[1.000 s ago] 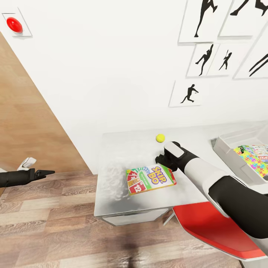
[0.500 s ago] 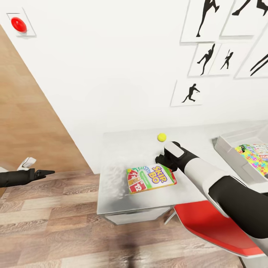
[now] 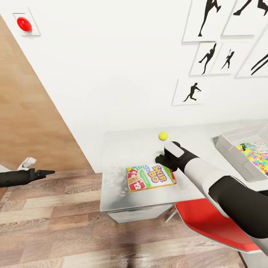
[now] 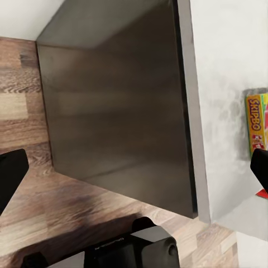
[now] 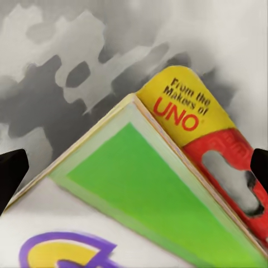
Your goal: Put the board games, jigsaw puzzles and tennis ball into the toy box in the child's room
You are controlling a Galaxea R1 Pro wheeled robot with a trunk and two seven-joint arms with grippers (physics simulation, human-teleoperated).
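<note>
Far to the left, the left gripper [image 3: 46,172] hangs over the wood floor, fingers spread wide, holding nothing. Over the table [image 3: 123,149] is one SKIP-BO box [image 3: 150,178], with one tennis ball [image 3: 162,136] on the table beyond it. The right gripper [image 3: 160,159] holds the box by its far right corner, fingertips spread wide. The box looks light, stiff, slick; best pinched across an edge. One toy box [image 3: 227,149] sits right, holding one jigsaw puzzle [image 3: 255,158].

Your white-and-black right arm reaches forward, its black right gripper [image 3: 162,159] spread open; your black left gripper [image 3: 47,172] extends sideways, fingers spread wide.
</note>
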